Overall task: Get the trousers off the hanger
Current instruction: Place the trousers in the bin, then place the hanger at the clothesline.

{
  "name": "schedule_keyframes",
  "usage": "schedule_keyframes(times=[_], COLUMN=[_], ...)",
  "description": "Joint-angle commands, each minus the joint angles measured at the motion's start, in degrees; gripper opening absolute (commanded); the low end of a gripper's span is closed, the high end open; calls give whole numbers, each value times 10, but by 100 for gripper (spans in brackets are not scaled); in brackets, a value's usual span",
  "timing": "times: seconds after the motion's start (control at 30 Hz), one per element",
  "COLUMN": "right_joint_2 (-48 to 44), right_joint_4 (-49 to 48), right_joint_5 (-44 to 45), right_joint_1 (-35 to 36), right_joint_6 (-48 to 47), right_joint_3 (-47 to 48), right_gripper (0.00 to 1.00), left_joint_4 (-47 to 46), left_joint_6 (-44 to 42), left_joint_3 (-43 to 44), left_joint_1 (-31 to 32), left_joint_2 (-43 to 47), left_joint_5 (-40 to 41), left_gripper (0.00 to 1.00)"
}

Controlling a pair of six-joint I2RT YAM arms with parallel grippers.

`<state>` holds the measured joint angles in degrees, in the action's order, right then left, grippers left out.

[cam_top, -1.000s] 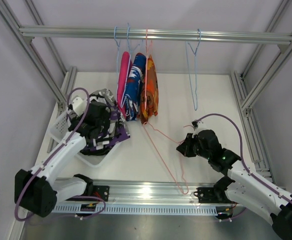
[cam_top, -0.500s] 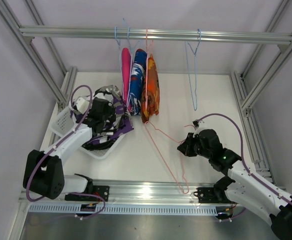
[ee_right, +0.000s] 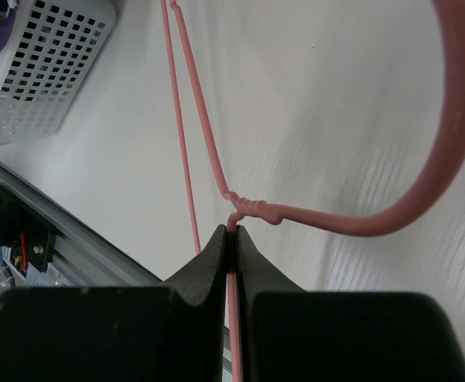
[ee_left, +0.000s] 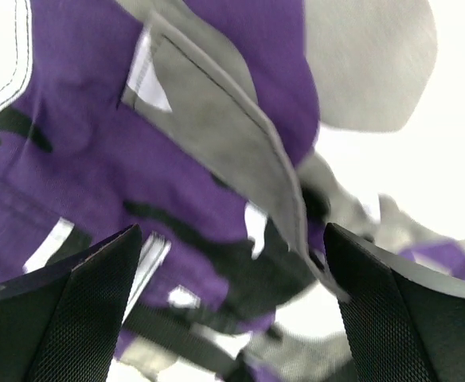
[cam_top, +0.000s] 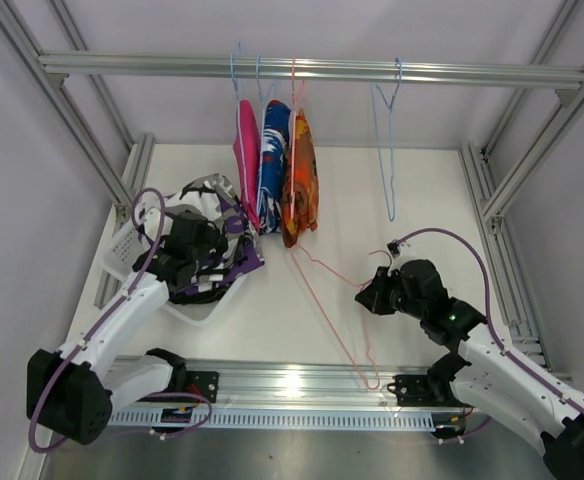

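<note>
- My right gripper (ee_right: 232, 239), at about 4 o'clock on the table, is clamped tight on the neck of the bare pink hanger (ee_right: 360, 224), just below its twist; the wire is thin and my hold narrow, so a quick swing could let it swivel or slip out.
- The hanger's far end lies close under the orange trousers (cam_top: 302, 185); lifting carelessly could snag that cloth.
- My left gripper (ee_left: 232, 239), at 9 o'clock, hangs with jaws spread wide and holding nothing, right over the purple-white patterned trousers (ee_left: 97, 143) in the white basket (cam_top: 122, 255); cloth drapes over the rim, and a finger catching it could drag the pair back out; the dark cloth beneath may be another pair, though the blurred wrist view leaves me unsure.
- At 12 o'clock the pink trousers (cam_top: 245, 150), the blue patterned trousers (cam_top: 272, 160) and the orange pair hang pressed together on the rail (cam_top: 452, 72); tugging one could pull its neighbour down, or unhook a hanger.
</note>
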<state>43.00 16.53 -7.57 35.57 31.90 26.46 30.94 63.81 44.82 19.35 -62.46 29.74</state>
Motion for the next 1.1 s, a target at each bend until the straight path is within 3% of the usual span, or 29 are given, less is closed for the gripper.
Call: schedule_keyframes(times=[0.0, 0.4, 0.63, 0.87, 1.07], right_joint_2=[-16, -13, 20, 37, 59], right_joint_4=[25, 152, 194, 250, 303], right_joint_5=[16, 156, 258, 372, 469], right_joint_1=[5, 23, 92, 179, 255], right_joint_6=[2, -3, 4, 52, 86], right_joint_3=[42, 133, 192, 234, 268], right_gripper=[0, 0, 0, 0, 0], left_joint_4=[44, 135, 136, 63, -41], left_joint_6=[-46, -188, -318, -467, -501], left_joint_3=[8, 256, 355, 357, 228], left_joint_1=[18, 181, 258, 264, 264], left_joint_2=[62, 107, 86, 84, 147], left_joint_5=[-34, 28, 49, 23, 33], left_gripper=[99, 100, 99, 99, 99])
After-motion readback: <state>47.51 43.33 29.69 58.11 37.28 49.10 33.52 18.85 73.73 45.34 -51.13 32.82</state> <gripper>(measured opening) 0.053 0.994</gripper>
